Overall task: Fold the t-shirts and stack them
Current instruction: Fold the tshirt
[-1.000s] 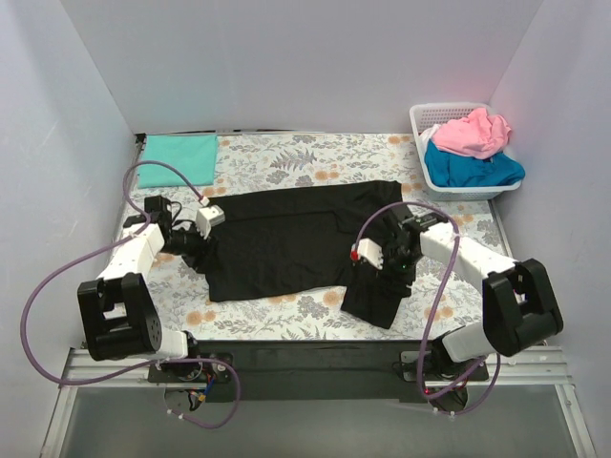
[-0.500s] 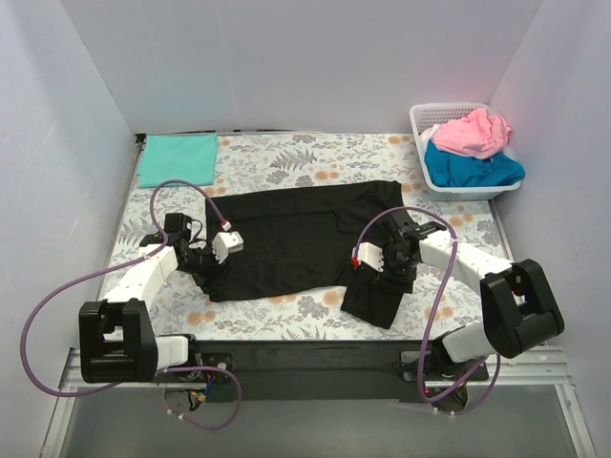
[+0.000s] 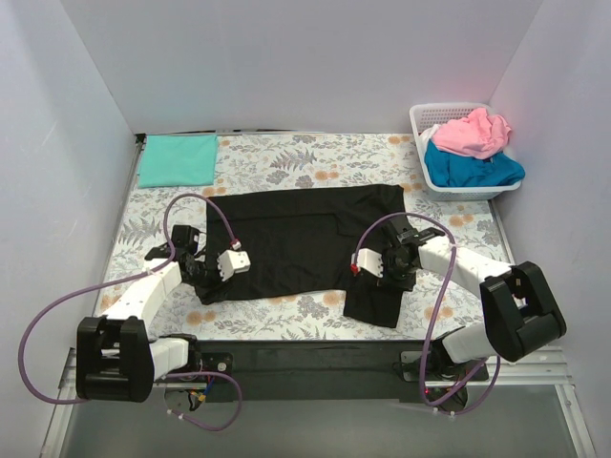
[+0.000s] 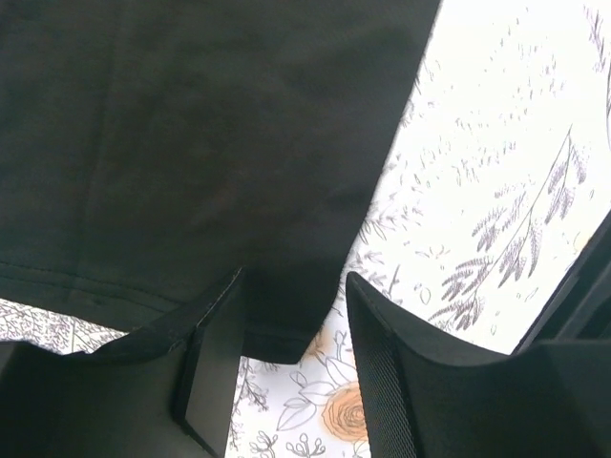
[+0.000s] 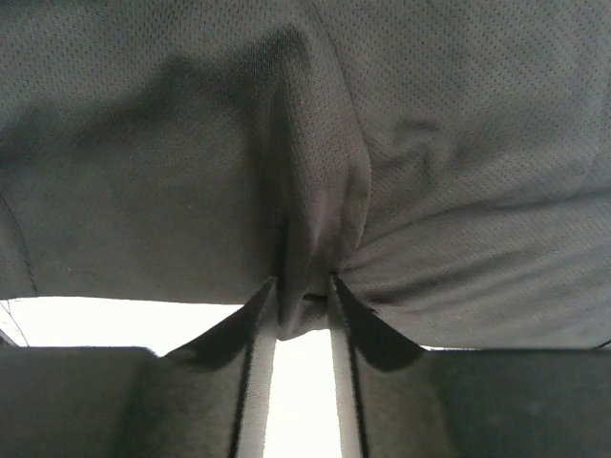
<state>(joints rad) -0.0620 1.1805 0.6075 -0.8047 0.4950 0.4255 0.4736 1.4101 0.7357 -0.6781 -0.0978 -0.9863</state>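
The black t-shirt (image 3: 296, 229) lies spread flat in the middle of the patterned cloth, with its right part hanging toward the near edge. My left gripper (image 3: 207, 286) is open at the shirt's near left corner. In the left wrist view (image 4: 291, 353) that hemmed corner (image 4: 277, 329) lies between the two fingers. My right gripper (image 3: 387, 272) is shut on a pinched fold of the black shirt (image 5: 304, 286). The mint-green shirt (image 3: 178, 159) lies folded at the back left. The pink shirt (image 3: 470, 132) and the bright blue shirt (image 3: 473, 170) lie in the basket.
The white lattice basket (image 3: 420, 129) stands at the back right corner. Purple cables loop over both arms. Grey walls close in the left, back and right sides. The patterned table cloth (image 3: 286, 310) shows in front of the shirt.
My left gripper has moved toward the near edge along the shirt's left side to its near corner. My right gripper has shifted slightly left and closed on the cloth.
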